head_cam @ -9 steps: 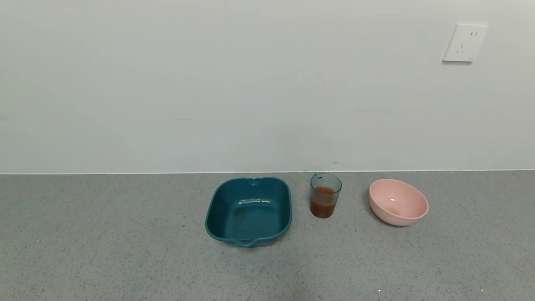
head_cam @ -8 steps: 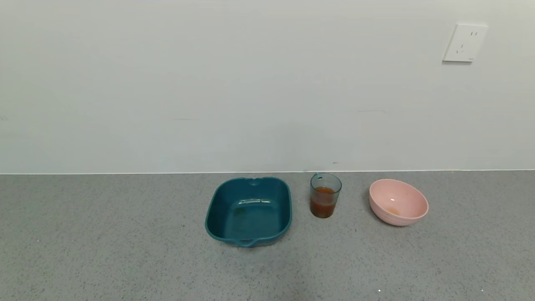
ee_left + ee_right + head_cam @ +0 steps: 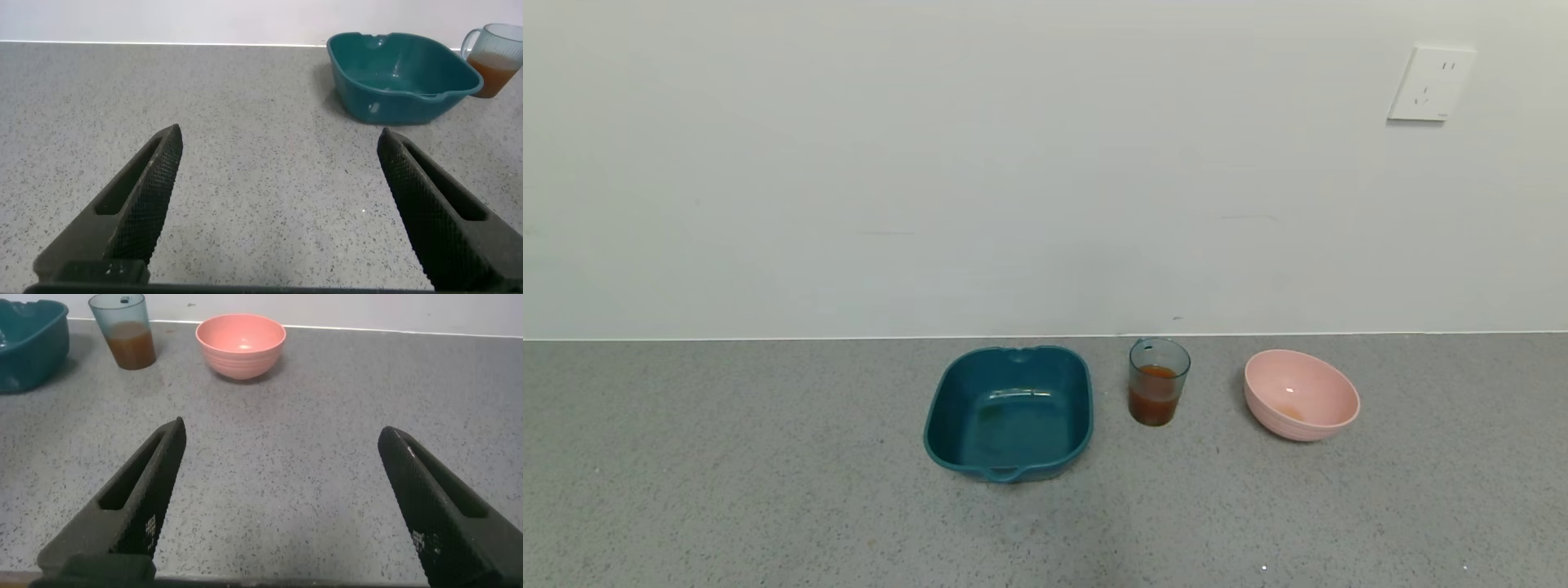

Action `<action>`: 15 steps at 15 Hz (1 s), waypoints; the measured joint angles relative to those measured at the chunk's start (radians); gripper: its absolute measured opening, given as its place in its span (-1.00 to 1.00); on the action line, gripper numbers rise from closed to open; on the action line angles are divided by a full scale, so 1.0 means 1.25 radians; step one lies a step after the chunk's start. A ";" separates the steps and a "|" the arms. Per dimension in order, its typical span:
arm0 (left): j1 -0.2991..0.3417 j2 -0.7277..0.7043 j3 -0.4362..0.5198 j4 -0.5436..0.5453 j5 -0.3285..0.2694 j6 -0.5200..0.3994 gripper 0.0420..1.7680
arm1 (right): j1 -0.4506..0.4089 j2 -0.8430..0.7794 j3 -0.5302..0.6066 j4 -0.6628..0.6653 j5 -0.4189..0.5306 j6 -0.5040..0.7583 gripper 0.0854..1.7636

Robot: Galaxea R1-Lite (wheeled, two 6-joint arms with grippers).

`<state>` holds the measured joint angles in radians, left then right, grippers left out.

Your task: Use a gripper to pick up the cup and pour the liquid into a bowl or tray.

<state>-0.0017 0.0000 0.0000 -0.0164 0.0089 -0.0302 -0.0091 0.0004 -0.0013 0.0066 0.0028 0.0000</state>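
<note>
Head view: no visible change over the last half second. Cup (image 3: 1159, 381) stands upright on the grey counter (image 3: 768, 490), between the teal tray (image 3: 1008, 412) on its left and the pink bowl (image 3: 1301, 394) on its right, apart from both. Orange-brown liquid (image 3: 1154, 400) fills roughly the lower half; none poured yet.

Neither arm shows in the head view. Right end effector (image 3: 278, 506): jaws spread wide, nothing between them, high over the counter near the robot, well short of cup and bowl. Left end effector (image 3: 278, 212): likewise wide open and empty, near the robot's side of the counter, tray and cup far ahead.

Judgement: task not started; approach to the cup comes first. The right arm looks better placed, since cup and bowl both lie ahead of it.
</note>
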 joint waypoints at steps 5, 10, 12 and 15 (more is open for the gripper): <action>0.000 0.000 0.000 0.000 0.000 0.000 0.94 | 0.000 0.000 0.000 -0.003 -0.001 0.000 0.94; 0.000 0.000 0.000 0.000 0.000 0.000 0.94 | -0.001 0.010 -0.057 0.043 -0.009 -0.001 0.94; 0.000 0.000 0.000 0.000 0.000 0.000 0.94 | -0.001 0.041 -0.128 0.073 -0.010 -0.005 0.94; 0.000 0.000 0.000 0.000 0.000 0.000 0.94 | 0.000 0.145 -0.239 0.082 -0.009 -0.037 0.94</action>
<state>-0.0017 0.0000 0.0000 -0.0164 0.0089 -0.0302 -0.0089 0.1821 -0.2996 0.1085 -0.0085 -0.0466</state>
